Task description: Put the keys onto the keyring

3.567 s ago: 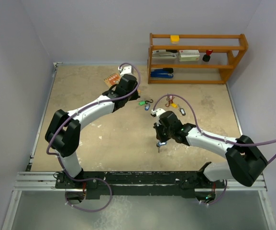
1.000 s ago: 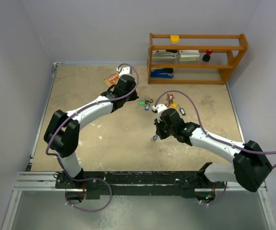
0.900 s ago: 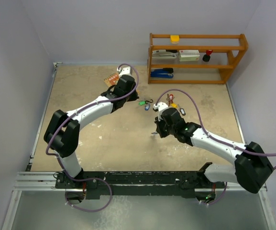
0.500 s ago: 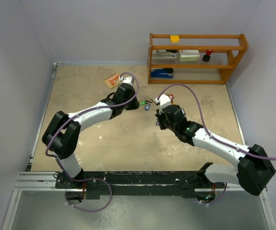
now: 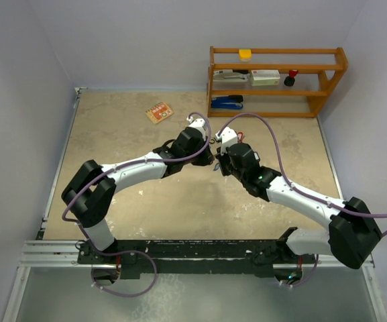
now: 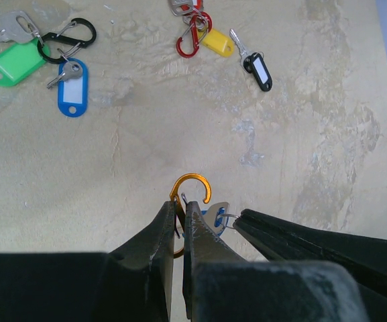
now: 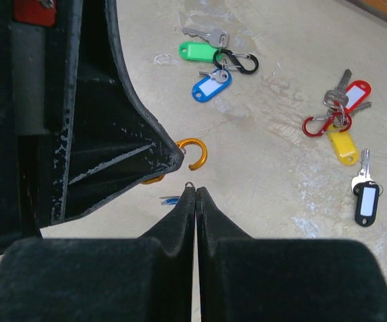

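Note:
My left gripper (image 6: pixel 180 204) is shut on an orange S-shaped clip (image 6: pixel 192 193), whose open hook sticks out past the fingertips. My right gripper (image 7: pixel 196 190) is shut on the small wire ring of a silver key (image 6: pixel 218 212) with a blue tag (image 7: pixel 169 199). It holds the key just right of the clip, close to it; I cannot tell if they touch. Both grippers meet above the table's middle in the top view, the left (image 5: pixel 208 158) and the right (image 5: pixel 218 164). The orange clip also shows in the right wrist view (image 7: pixel 194 153).
On the table beyond lie a green-tagged key (image 6: pixel 9 64) and a blue-tagged key (image 6: pixel 71 98) on a black clip (image 6: pixel 69 39), a red clip (image 6: pixel 188 41) with a yellow tag (image 6: pixel 218 41), and a black-tagged key (image 6: pixel 258 69). A wooden shelf (image 5: pixel 277 80) stands back right, an orange card (image 5: pixel 159 112) back left.
My left gripper has swung from the back towards the middle with the orange clip. My right gripper has carried the blue-tagged key up and back to meet it.

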